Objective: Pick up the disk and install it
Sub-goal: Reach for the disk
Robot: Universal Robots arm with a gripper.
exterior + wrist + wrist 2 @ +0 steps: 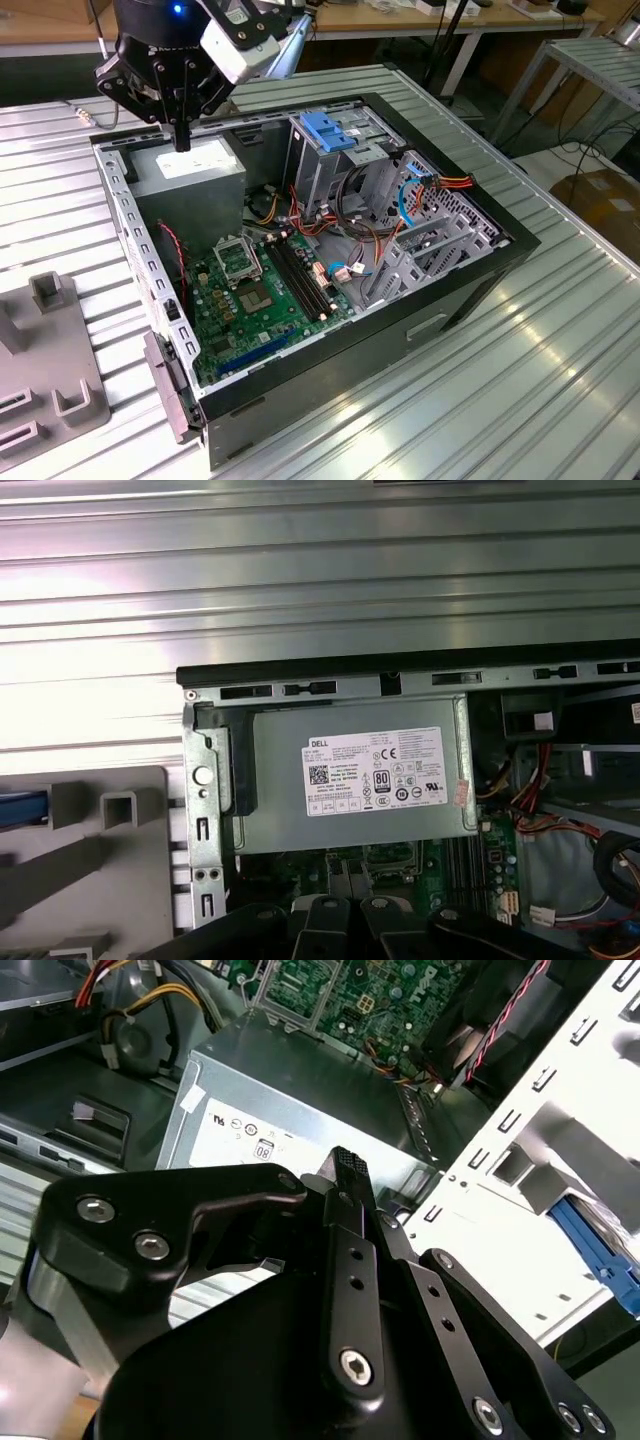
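**Exterior view.** I count one open computer case (320, 375) on the ribbed metal table (560, 380). Inside it are one power supply (190, 168), one green motherboard (260, 288) and one blue bracket (335, 130) atop the drive cage. One grey fixture (50, 385) stands outside the case at the exterior view's left. The gripper (182, 138) hangs just above the power supply, fingers together, nothing between them.

**Second wrist view.** This adds the closed, ribbed fingertip (346, 1164) up close, pointing at the power supply's labelled face. Past the case's pale side wall (520, 1175) I see one blue rail. I take it to be the disk (597, 1252) in its carrier, as its metal body shows beside the rail.

**First wrist view.** This looks straight down on the power supply's label. It also shows one blue edge at the fixture, outside the case and well apart from the gripper.
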